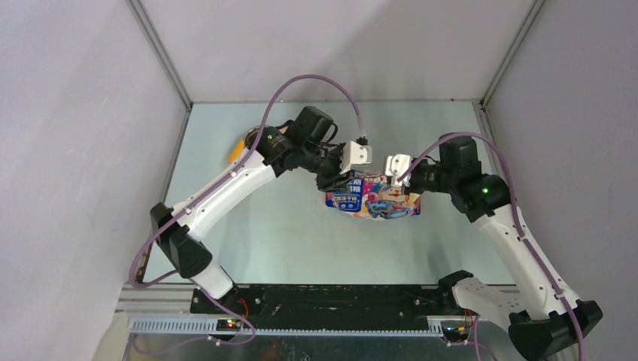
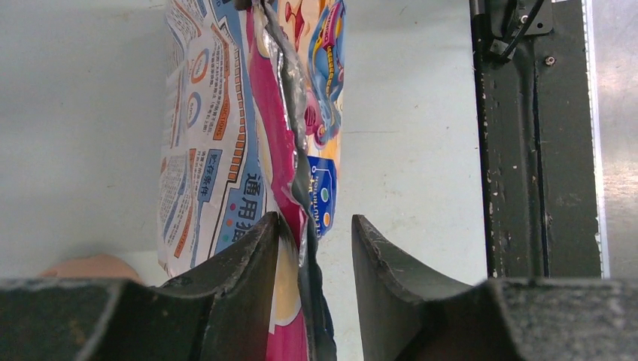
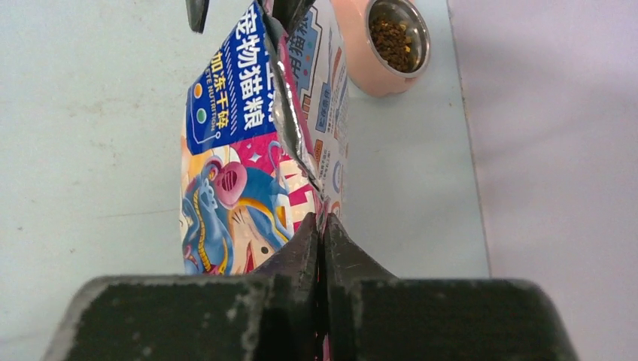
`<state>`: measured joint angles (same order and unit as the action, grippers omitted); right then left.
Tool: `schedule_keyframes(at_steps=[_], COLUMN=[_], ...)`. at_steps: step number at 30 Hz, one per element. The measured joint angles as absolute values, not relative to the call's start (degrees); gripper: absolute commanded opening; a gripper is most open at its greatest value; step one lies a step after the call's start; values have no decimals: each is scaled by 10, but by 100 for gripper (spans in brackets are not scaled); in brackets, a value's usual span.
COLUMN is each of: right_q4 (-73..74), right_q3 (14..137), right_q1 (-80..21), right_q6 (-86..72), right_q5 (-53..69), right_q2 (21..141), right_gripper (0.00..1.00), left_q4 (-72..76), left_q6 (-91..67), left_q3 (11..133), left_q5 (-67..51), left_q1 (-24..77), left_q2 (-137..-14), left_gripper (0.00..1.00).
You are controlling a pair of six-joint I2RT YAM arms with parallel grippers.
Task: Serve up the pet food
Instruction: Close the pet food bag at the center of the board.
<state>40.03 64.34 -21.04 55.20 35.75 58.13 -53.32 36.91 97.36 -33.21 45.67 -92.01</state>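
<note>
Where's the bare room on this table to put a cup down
Free: the wide table stretch between the cat food bag and the black base rail, and the far strip along the back wall. Crowded: the middle, where the left tool and right tool meet over the bag.

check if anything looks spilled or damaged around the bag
Nothing spilled on the table that I can see. The cat food bag looks crumpled, its silver top seam kinked and wavy; the right gripper pinches it, the left gripper stands open around it.

Glossy blue-pink cat-food bag [image 1: 372, 197], top crumpled
</note>
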Motion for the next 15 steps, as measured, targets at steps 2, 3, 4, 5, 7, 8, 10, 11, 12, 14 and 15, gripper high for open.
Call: schedule_keyframes(at_steps=[2,3,4,5,7,8,10,11,12,14,15], right_q4=[410,413,421,430,457,474,510,529,547,580,594], right_q3=[644,644,646,648,656,663,682,695,708,729,738], right_q1=[-218,-220,-224,-228,-235,-237,-238,-239,-239,-239,-239], right_q6=[567,575,585,595,617,627,644,651,657,666,667], right_q5=[356,355,352,350,347,347,349,352,356,364,368], right_q2=[581,581,581,581,584,588,599,608,616,630,637], right_gripper=[0,0,0,0,0,0,0,0,0,0,0], left_q4=[-538,-540,-544,-547,-552,-555,-562,-565,-567,-572,-575], left_q6=[371,374,375,376,378,379,381,382,382,386,387], left_q3=[971,971,971,971,971,971,971,971,971,971,971], left_q5=[-331,-330,-328,-327,-324,-322,-321,-321,-321,-321,-321], left_q1=[457,457,457,457,457,457,457,457,457,457,457], left_q2=[-917,-917,-917,-917,-917,-917,-917,-917,-917,-917,-917], left_gripper=[43,43,43,43,43,43,43,43,43,43,43])
